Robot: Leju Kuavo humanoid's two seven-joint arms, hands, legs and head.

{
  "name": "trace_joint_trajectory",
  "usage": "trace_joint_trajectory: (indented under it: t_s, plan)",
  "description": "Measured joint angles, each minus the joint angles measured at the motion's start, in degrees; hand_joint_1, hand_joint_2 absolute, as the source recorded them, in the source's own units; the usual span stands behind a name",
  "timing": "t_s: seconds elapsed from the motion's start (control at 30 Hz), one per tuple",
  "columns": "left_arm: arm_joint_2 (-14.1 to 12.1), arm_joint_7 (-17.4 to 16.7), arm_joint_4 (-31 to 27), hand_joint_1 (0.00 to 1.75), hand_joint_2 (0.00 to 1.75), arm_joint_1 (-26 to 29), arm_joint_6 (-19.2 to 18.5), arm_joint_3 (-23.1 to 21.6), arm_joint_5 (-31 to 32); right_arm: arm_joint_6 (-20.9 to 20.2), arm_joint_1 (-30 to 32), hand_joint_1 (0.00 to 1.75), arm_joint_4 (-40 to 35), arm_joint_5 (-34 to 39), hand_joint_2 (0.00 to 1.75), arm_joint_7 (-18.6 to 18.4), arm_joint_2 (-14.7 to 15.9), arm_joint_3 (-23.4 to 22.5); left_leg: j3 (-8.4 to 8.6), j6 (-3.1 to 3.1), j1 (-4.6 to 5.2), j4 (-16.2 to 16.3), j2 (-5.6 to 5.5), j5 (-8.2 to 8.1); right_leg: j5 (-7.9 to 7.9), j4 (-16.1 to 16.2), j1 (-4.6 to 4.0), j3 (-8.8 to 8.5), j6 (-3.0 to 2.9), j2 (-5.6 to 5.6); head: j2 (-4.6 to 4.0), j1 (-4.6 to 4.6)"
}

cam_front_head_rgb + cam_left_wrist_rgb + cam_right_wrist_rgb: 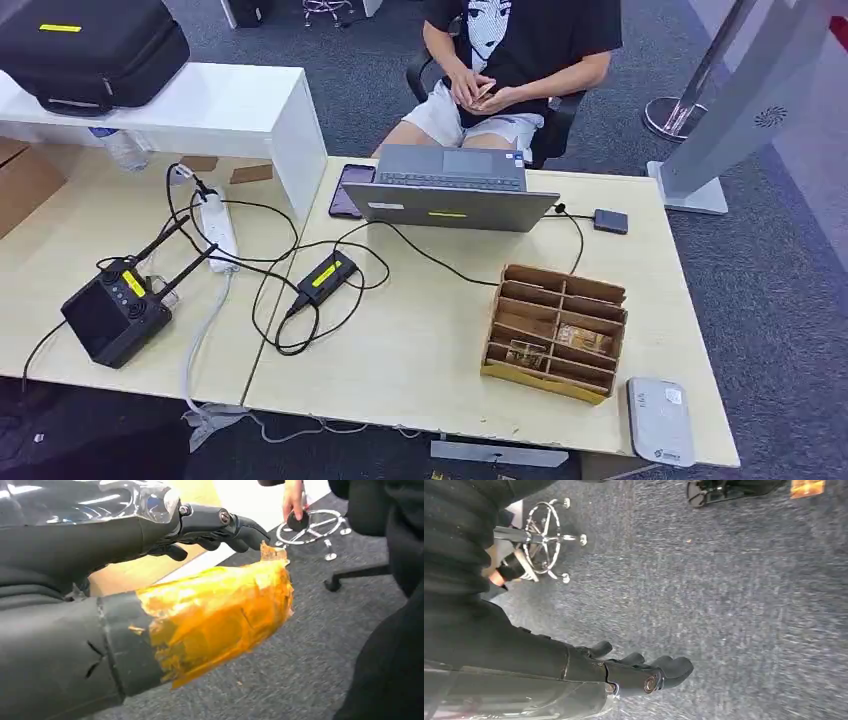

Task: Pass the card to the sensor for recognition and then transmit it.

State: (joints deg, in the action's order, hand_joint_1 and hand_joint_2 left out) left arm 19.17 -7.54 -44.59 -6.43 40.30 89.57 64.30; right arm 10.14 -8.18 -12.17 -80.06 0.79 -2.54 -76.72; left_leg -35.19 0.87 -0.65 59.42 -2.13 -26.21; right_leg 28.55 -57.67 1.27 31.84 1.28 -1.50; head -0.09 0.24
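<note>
- Cardboard divider box (556,331) — the landmark; it sits on the light wooden table (420,340), toward the robot's right, with slotted compartments.
- Cards (584,338) — small brownish items lying in the box's nearer compartments, a second one (525,352) just beside; which is the task card I cannot tell.
- Sensor (660,420) — flat grey pad on the table's near edge, just right of the box.
- Laptop (450,187) — open, behind the box; a cable runs from it past the box.
- Phone (351,190) — dark, just left of the laptop.
- Person (515,60) — seated behind the laptop, hands together in the lap.
- Left hand (215,527) — over the carpet, dark fingers slightly curled and apart, holding nothing; a thick dark part beside it wrapped in orange tape (220,615).
- Right hand (634,670) — over the grey carpet, fingers extended and apart, empty.
</note>
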Motion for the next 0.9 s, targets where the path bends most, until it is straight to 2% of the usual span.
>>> trace_joint_trajectory:
  t_s: [0.07, 0.13, 0.17, 0.2, 0.23, 0.27, 0.33, 0.4, 0.53, 0.57, 0.67, 0.7, 0.8, 0.83, 0.9]
  plan:
    - [0.0, 1.9, -0.9, 0.00, 0.00, 0.0, 0.0, 0.0, -2.3, 0.2, 0.2, 0.00, 0.1, 0.2, 1.75, -0.2, 0.0, 0.1, -0.01, 0.00, -0.01, 0.0, 0.02, -0.01, 0.01, 0.0, -0.01, 0.00, -0.01, 0.00, 0.00, -0.02]
    - [-0.1, 8.1, -3.6, 0.00, 0.00, 0.3, 0.0, 0.0, -8.7, 0.4, 0.4, 0.00, 0.1, 0.3, 1.75, -0.3, 0.0, 0.2, -0.02, 0.00, -0.02, 0.0, 0.00, -0.01, 0.02, 0.0, -0.02, 0.00, 0.00, 0.00, 0.00, 0.00]
    - [-0.1, 12.1, -5.1, 0.03, 0.00, 0.7, 0.1, 0.0, -11.9, 0.6, 0.6, 1.75, 0.1, -0.1, 1.75, 0.0, 0.0, 0.4, 0.00, -0.02, -0.01, 0.0, 0.01, -0.02, 0.02, 0.0, -0.01, 0.00, -0.01, 0.00, 0.00, 0.02]
    - [-0.1, 15.4, -6.3, 0.10, 0.00, 1.1, 0.1, 0.0, -14.0, 0.8, 0.7, 1.75, 0.1, -0.9, 1.75, 0.6, 0.0, 0.7, 0.00, -0.02, 0.00, 0.0, 0.02, -0.02, 0.02, 0.0, 0.00, 0.01, 0.00, -0.01, 0.00, -0.02]
    - [-0.1, 17.9, -7.3, 0.93, 0.00, 1.4, 0.1, 0.0, -15.3, 0.8, 0.9, 1.75, 0.1, -2.0, 1.75, 1.3, 0.0, 1.2, -0.01, -0.02, 0.00, 0.0, 0.02, -0.02, 0.02, 0.0, -0.01, 0.01, 0.00, 0.00, 0.00, 0.00]
    - [-0.1, 19.9, -8.1, 1.75, 1.75, 1.6, 0.1, 0.0, -16.3, 0.8, 1.0, 1.75, 0.1, -3.2, 1.75, 1.7, 0.0, 1.9, -0.02, -0.02, 0.00, 0.0, -0.01, -0.02, 0.02, 0.0, -0.01, 0.01, 0.00, 0.01, 0.00, 0.00]
    - [-0.1, 22.2, -8.5, 1.75, 1.75, 1.9, 0.0, 0.0, -17.6, 0.7, 1.2, 1.75, 0.1, -5.5, 1.75, 1.8, -0.1, 3.5, 0.01, -0.03, 0.00, 0.0, -0.02, -0.02, 0.02, 0.0, 0.00, 0.06, 0.00, 0.02, 0.00, 0.00]
    - [-0.1, 22.0, -8.5, 1.75, 1.75, 1.9, 0.0, 0.0, -16.3, -0.1, 1.5, 1.75, 0.2, -8.5, 1.75, 1.8, -0.2, 6.1, 0.01, -0.03, -0.01, 0.0, -0.02, -0.02, 0.02, 0.0, -0.01, 0.06, 0.00, 0.02, 0.00, 0.00]
    - [0.0, 16.8, -8.0, 1.75, 1.75, 1.8, 0.0, 0.0, -5.8, -5.9, 1.8, 1.75, 0.6, -9.7, 1.75, 1.4, -1.4, 12.6, 0.04, -0.03, -0.01, 0.0, 0.04, -0.02, 0.01, 0.0, -0.01, 0.10, 0.00, -0.01, 0.00, 0.02]
    - [0.1, 13.6, -7.1, 1.75, 1.75, 1.7, 0.0, 0.0, -0.1, -8.2, 1.8, 1.75, 0.7, -9.7, 1.75, 1.4, -2.0, 14.3, 0.06, -0.03, 0.00, 0.0, 0.04, -0.02, 0.01, 0.0, 0.00, 0.10, 0.00, -0.02, 0.00, -0.02]
    - [0.1, 7.9, -4.8, 1.75, 1.75, 1.2, 0.0, 0.0, 7.6, -9.8, 1.9, 1.75, 0.9, -9.7, 1.75, 0.3, -2.8, 16.6, 0.06, -0.02, 0.00, 0.0, 0.03, -0.02, 0.01, 0.0, 0.00, 0.10, -0.01, -0.02, 0.00, 0.00]
    - [0.3, 3.4, -3.2, 1.75, 1.75, 1.0, 0.0, 0.0, 9.9, -9.5, 2.0, 1.75, 1.0, -9.7, 1.75, -0.4, -3.1, 17.4, 0.07, -0.03, 0.02, 0.0, 0.02, -0.02, 0.01, 0.0, 0.02, 0.09, -0.01, -0.01, 0.00, -0.02]
    - [0.2, -8.4, 2.0, 1.75, 1.75, 0.5, 0.0, -0.1, 11.7, -8.3, 2.3, 1.75, 1.0, -9.7, 1.75, -2.9, -3.1, 19.5, 0.07, -0.03, 0.01, 0.0, 0.14, -0.03, 0.01, 0.0, 0.02, 0.08, 0.00, -0.07, 0.00, 0.00]
    - [0.2, -10.4, 3.2, 1.75, 1.75, 0.5, 0.0, -0.1, 11.8, -8.2, 2.4, 1.75, 1.0, -9.7, 1.75, -3.5, -3.0, 20.2, 0.06, -0.04, 0.02, 0.0, 0.14, -0.03, 0.01, 0.0, 0.03, 0.08, 0.00, -0.08, 0.00, 0.00]
    - [0.2, -10.4, 4.2, 1.62, 1.75, 0.4, 0.0, 0.0, 11.9, -8.2, 2.8, 1.75, 1.0, -9.7, 1.75, -3.8, -2.8, 21.3, 0.03, -0.08, 0.02, 0.0, 0.09, -0.06, 0.02, 0.0, 0.03, 0.09, 0.01, -0.06, 0.00, 0.04]
